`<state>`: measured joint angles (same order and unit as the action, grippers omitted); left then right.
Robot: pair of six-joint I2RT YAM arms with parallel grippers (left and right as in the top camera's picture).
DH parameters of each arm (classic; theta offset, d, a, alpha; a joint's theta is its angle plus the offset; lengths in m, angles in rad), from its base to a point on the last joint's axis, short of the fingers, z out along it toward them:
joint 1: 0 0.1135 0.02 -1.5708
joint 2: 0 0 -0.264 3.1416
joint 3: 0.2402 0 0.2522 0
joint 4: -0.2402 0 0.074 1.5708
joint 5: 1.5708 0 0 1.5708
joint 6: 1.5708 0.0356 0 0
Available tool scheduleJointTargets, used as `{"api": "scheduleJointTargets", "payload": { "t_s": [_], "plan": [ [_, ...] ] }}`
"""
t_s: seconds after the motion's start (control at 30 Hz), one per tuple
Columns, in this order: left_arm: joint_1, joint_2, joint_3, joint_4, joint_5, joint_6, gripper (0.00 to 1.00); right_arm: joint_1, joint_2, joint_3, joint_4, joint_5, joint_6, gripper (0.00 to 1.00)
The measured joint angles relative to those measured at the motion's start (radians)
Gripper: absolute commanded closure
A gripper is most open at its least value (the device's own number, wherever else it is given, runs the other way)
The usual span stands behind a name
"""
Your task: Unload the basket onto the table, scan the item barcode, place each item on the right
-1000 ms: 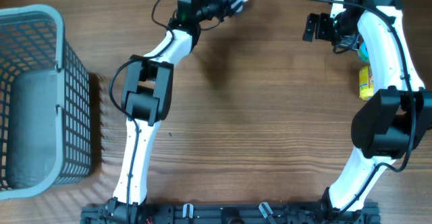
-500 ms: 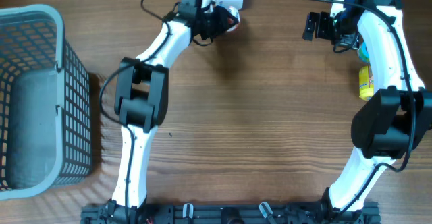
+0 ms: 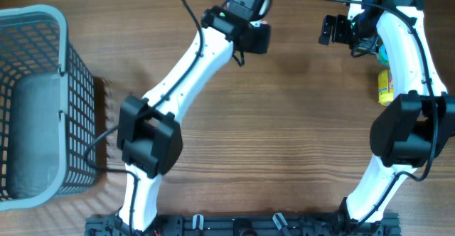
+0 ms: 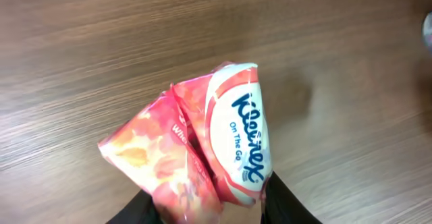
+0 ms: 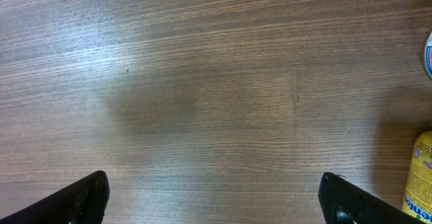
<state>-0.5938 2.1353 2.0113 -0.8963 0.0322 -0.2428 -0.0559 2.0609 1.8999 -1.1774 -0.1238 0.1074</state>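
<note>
- A grey plastic basket (image 3: 79, 108) with grid walls stands at the left edge of the wooden table (image 3: 284, 136);
- a yellow bottle (image 3: 384, 85) lies near the right edge, well apart from the basket; the right wrist view (image 5: 420, 173) shows only a part of it;
- a small round thing (image 5: 429, 52) sits above that bottle, too cut off to identify.

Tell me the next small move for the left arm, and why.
Probably roll the left wrist to turn the Kleenex pack over. The left gripper is pinched shut on its lower end, and the face toward the wrist camera shows only the logo, no barcode. The right gripper hangs open and empty, so the left arm alone has the item.
</note>
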Motion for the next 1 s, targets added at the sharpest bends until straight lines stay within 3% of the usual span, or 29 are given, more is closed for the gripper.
{"api": "scheduleJointTargets", "payload": {
  "t_s": [0.2,0.4,0.7,0.87,1.0],
  "plan": [
    [-0.099,-0.091,0.000,-0.067,-0.097,0.032,0.68,0.000,0.000,0.000,-0.014,0.000,0.001,0.00],
    [-0.075,-0.117,-0.084,-0.095,-0.171,0.045,0.68,-0.027,0.000,0.000,-0.013,0.018,0.040,0.00],
    [-0.016,-0.149,-0.355,0.092,-0.169,0.060,0.68,-0.201,0.000,0.000,0.006,0.012,0.056,0.00],
    [-0.040,-0.357,-0.589,0.224,-0.145,0.066,0.67,-0.221,0.000,0.000,0.008,-0.023,0.048,0.00],
    [-0.045,-0.626,-0.811,0.337,-0.100,0.066,0.57,-0.199,0.000,0.000,-0.005,-0.037,0.045,0.00]
  ]
}}
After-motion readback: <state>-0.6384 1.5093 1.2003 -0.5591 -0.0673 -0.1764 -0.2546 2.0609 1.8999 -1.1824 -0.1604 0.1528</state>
